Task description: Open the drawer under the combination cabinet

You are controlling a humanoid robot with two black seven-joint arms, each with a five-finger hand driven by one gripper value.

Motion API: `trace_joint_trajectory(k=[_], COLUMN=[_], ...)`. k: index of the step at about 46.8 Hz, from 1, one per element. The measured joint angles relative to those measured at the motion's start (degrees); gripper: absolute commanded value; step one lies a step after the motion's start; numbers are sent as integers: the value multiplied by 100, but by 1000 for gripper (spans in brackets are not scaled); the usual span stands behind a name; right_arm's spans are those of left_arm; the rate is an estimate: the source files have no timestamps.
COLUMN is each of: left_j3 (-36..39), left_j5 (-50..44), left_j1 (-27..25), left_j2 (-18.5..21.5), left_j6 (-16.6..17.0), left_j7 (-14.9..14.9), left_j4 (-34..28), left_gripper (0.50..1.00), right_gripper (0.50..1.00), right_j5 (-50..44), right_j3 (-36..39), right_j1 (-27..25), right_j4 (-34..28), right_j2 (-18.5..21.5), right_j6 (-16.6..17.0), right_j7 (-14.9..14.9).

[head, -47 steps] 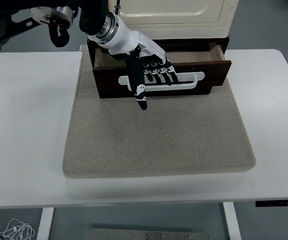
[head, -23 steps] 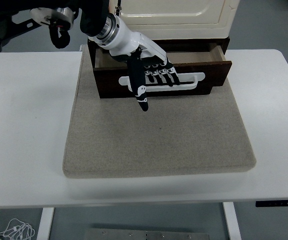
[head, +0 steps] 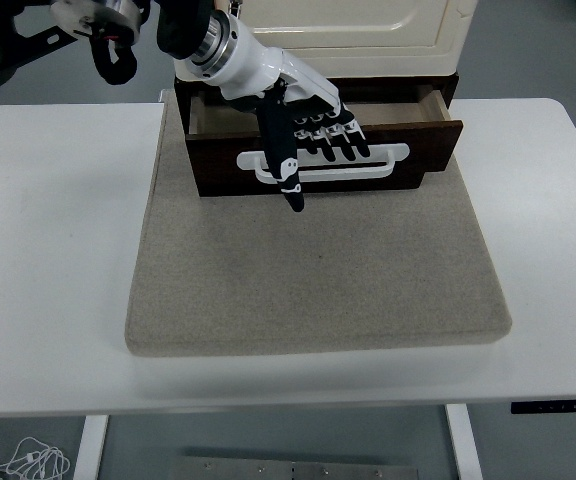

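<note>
A white table (head: pixel 48 250) on a blue-grey floor (head: pixel 528 50), seen from above.
A grey felt mat (head: pixel 318 290) is spread across the table's middle. White legs (head: pixel 93 445) are seen below the near edge, with a black control panel (head: pixel 558 405) fixed under it at right. A coil of white cable (head: pixel 28 462) lies on the floor at lower left. Even, soft light is cast throughout.

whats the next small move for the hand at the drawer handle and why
Probably lift the left hand up and clear of the white handle. The dark wooden drawer already stands pulled out from under the cream cabinet with its inside showing, and the fingers lie straight over the handle, not curled around it.
</note>
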Motion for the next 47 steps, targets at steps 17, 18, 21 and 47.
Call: trace_joint_trajectory(k=[17, 18, 21, 47], left_j3=[-936, -1021, -1362, -4971], left_j5=[-112, -114, -115, -46], left_j1=[74, 95, 186, 657], left_j2=[113, 113, 122, 75], left_j6=[0, 0, 0, 0], left_j7=[-19, -19, -22, -754], left_j4=[125, 148, 269, 2022], left_gripper=[1000, 1000, 1000, 1000], right_gripper=[926, 926, 926, 926], right_j5=[0, 0, 0, 0], right_j3=[0, 0, 0, 0], right_j1=[1, 0, 0, 0], right_j4=[-3, -2, 0, -2], right_j2=[0, 0, 0, 0], right_j6=[0, 0, 0, 0], right_j7=[-1, 0, -1, -1])
